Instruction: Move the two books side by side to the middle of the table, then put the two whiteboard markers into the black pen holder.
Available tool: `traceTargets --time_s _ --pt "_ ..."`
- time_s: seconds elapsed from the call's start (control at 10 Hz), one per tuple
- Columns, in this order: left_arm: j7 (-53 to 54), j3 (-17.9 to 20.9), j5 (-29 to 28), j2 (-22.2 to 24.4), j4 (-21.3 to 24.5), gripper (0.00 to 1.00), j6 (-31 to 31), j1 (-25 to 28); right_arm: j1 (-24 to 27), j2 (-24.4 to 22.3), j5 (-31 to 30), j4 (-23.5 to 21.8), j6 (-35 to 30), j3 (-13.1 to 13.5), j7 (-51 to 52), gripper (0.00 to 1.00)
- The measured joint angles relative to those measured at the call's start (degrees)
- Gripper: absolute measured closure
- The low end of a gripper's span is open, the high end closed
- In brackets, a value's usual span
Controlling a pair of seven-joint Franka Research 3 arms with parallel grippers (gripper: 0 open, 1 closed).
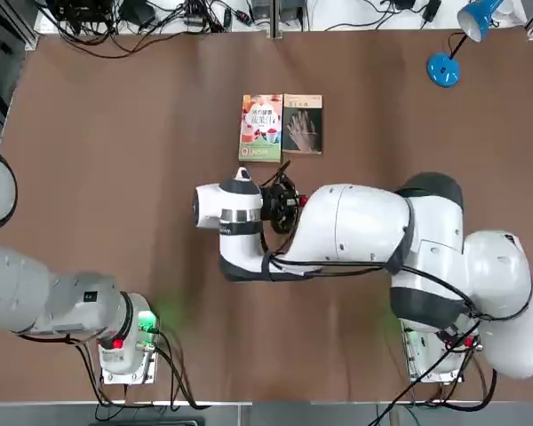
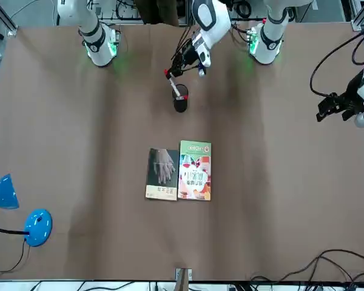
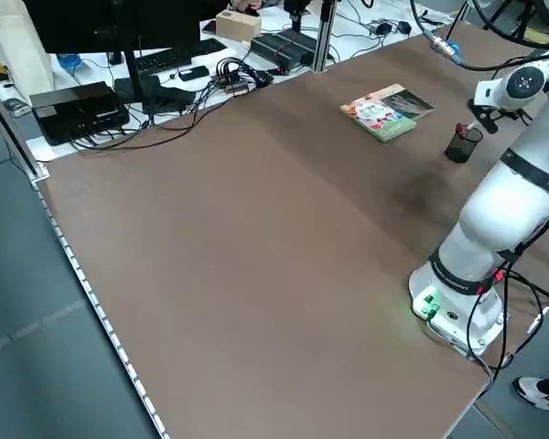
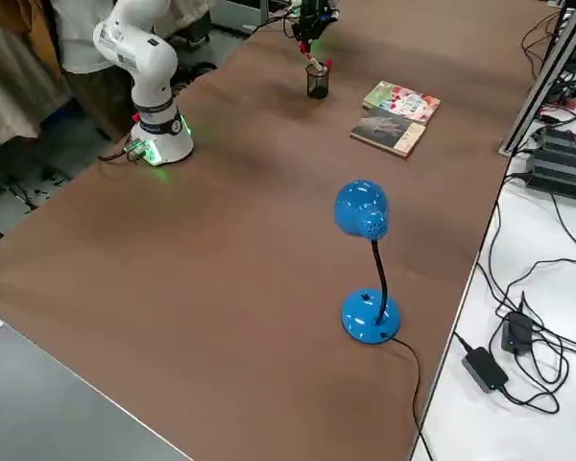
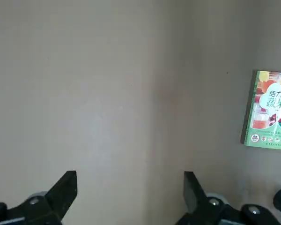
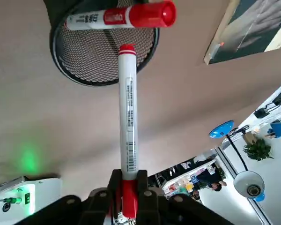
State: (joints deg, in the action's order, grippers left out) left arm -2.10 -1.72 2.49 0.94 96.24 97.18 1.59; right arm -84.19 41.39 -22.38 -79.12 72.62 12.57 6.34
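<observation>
Books, two of them, lie flat side by side near the middle of the big brown table (image 1: 89,195). One is the green, white and red book (image 1: 261,129), on the robot's left. The other is the dark book (image 1: 303,124) with a pale hand on it, on the robot's right.

One black pen holder (image 4: 318,84), round and made of mesh, stands up on the table. It is nearer the robot than the books are.

There are two whiteboard markers, both white with red ends. One, the loose marker (image 6: 117,18), is at the pen holder, with its fat red cap sticking out past the rim. The other, the held marker (image 6: 128,112), is in the right gripper (image 6: 129,180). That gripper is just beside the pen holder, and its two fingers are squeezed shut on one red end. The marker slants, and its other red end is at the holder's open top.

The left gripper (image 5: 130,174) is up over the table on the robot's left side, well apart from the pen holder. Its two fingers are wide open, with nothing between them.

One blue desk lamp (image 4: 370,317) stands near the far right corner.
</observation>
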Motion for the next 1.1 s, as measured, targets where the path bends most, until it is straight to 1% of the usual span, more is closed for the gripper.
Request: traceTargets --time_s 0.3,0.4,0.5,0.6,0.7,0.8,0.9,1.0,1.1 --pt "0.0 0.4 -1.1 -0.2 -0.1 0.00 0.0 0.1 0.0 1.1 0.0 0.0 0.6 0.0 0.0 0.83" --pt "0.0 0.5 -1.2 -0.2 -0.2 0.00 0.0 0.2 0.0 1.2 0.0 0.0 0.8 0.0 0.0 0.81" --pt "0.0 0.6 -1.2 -0.2 -0.3 0.00 0.0 0.2 0.0 1.3 0.0 0.0 1.4 0.0 0.0 0.72" --pt "0.1 0.8 -1.2 -0.2 -0.4 0.00 0.0 0.2 0.0 1.5 0.0 0.0 2.1 0.0 0.0 0.69" --pt "0.2 1.1 -1.2 -0.2 -0.4 0.00 0.0 0.2 0.0 1.6 0.0 0.0 2.2 0.0 -0.1 0.54" --pt "0.2 1.3 -1.2 -0.2 -0.5 0.00 0.0 0.2 0.0 1.6 0.0 0.2 2.2 0.0 -0.1 0.37" --pt "0.3 1.3 -1.2 -0.2 -0.5 0.00 0.0 0.2 0.0 1.5 0.0 0.8 2.0 0.1 -0.1 0.23" --pt "0.3 1.4 -1.2 -0.2 -0.5 0.00 0.0 0.2 0.1 1.3 0.0 2.5 0.1 0.7 0.0 0.07" --pt "0.3 1.4 -1.2 -0.2 -0.8 0.00 0.0 0.2 0.5 0.8 -0.1 4.9 -3.1 1.7 0.2 0.01"
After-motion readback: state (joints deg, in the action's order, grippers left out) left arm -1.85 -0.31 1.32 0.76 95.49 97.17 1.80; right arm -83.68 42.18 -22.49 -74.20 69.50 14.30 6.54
